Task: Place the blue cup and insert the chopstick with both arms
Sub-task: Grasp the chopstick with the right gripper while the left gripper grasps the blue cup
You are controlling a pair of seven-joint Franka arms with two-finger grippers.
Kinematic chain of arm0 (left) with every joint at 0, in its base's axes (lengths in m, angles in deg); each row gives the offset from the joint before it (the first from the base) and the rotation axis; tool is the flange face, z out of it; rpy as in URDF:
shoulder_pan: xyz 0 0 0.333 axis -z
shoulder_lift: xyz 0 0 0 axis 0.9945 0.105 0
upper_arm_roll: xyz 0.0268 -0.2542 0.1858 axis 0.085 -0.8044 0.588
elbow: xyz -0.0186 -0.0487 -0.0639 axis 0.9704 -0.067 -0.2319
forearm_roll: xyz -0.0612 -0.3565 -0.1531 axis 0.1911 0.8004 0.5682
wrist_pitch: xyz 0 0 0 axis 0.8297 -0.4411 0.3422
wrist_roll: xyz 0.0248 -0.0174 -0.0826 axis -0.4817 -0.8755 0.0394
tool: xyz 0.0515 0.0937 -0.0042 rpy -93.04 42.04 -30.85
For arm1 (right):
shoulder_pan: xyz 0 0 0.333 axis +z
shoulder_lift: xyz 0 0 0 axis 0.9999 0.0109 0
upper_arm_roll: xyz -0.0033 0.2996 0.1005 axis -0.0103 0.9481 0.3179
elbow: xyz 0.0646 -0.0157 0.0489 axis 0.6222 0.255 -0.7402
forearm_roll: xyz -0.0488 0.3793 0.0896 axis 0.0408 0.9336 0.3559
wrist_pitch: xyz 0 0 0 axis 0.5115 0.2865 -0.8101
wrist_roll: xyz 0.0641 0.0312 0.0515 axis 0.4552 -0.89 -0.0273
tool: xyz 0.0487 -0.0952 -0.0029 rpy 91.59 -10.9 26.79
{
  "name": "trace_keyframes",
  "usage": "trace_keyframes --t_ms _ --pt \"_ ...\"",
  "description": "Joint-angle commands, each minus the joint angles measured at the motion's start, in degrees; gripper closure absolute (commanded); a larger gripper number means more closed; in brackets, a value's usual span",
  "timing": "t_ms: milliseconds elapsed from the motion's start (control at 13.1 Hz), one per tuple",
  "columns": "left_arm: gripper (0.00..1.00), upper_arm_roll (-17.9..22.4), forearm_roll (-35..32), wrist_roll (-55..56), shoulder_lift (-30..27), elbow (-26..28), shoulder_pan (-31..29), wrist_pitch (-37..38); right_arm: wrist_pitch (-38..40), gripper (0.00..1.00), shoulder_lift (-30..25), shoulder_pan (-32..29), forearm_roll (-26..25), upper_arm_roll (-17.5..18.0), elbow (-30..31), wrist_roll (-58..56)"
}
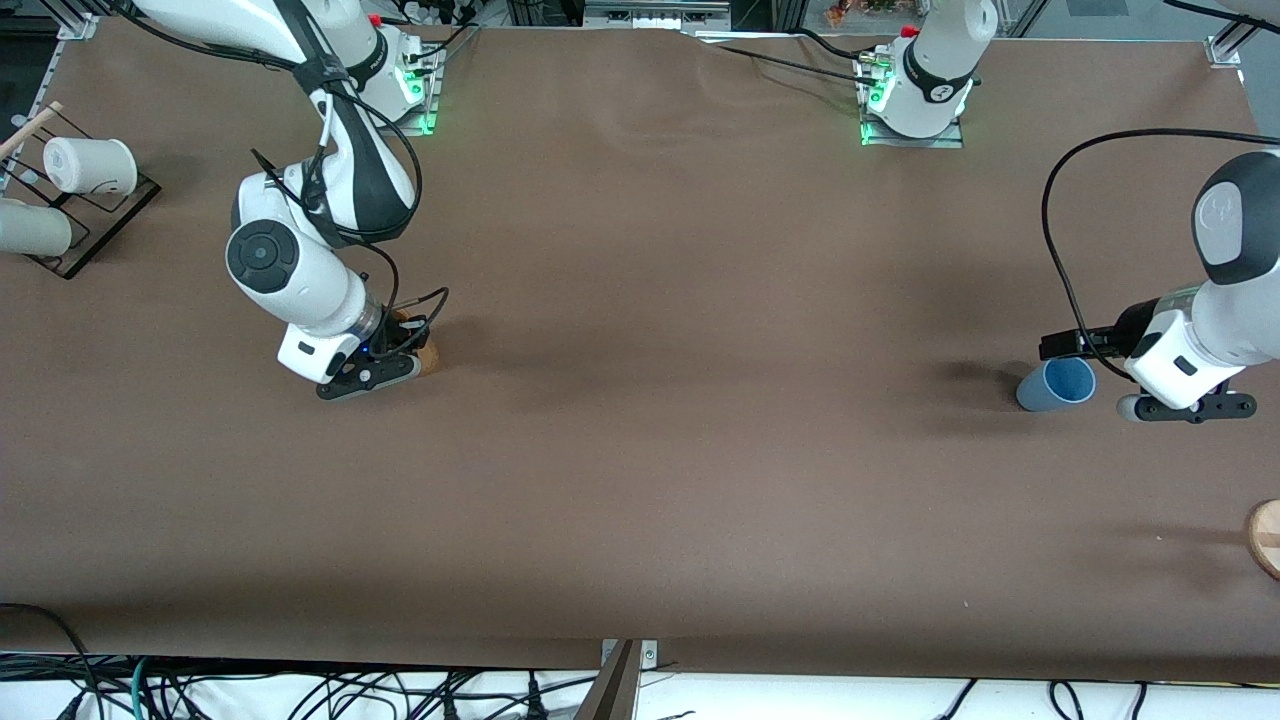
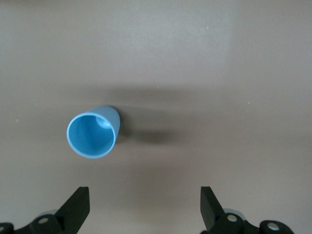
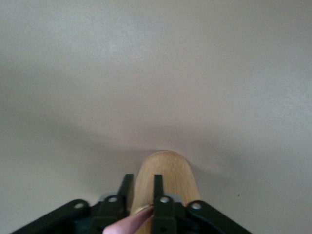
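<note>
The blue cup [image 1: 1057, 385] stands mouth up on the table at the left arm's end; it also shows in the left wrist view [image 2: 92, 135]. My left gripper [image 1: 1066, 343] hovers high above the table, open and empty, with its jaws wide apart [image 2: 145, 195]. My right gripper [image 1: 408, 338] is closing on the pink chopstick [image 3: 129, 223], which shows between its fingers. It hangs right over the brown wooden cylinder holder [image 1: 430, 357], also seen in the right wrist view [image 3: 168, 170]. The chopstick is hidden in the front view.
Two white cups [image 1: 90, 165] [image 1: 35, 228] lie on a black rack [image 1: 110, 215] at the right arm's end of the table. A round wooden piece [image 1: 1266, 537] lies at the table's edge at the left arm's end, nearer the front camera.
</note>
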Motion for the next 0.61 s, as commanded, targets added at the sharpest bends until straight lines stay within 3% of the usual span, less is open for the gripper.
trace_keyframes --t_ms 0,230,536 --pt "0.0 -2.0 -1.4 -1.9 -1.1 6.1 -2.0 -7.0 -0.7 1.0 -0.8 0.2 -0.3 -0.2 0.7 0.1" --pt "0.0 -2.0 -5.7 -3.7 -0.5 12.3 -2.7 -16.1 -0.1 1.0 -2.0 0.1 -0.3 -0.4 -0.5 -0.5" --pt "0.0 -2.0 -5.7 -8.8 1.9 16.0 -5.5 -24.8 14.4 1.0 -7.9 0.1 -0.3 -0.1 -9.0 -0.5"
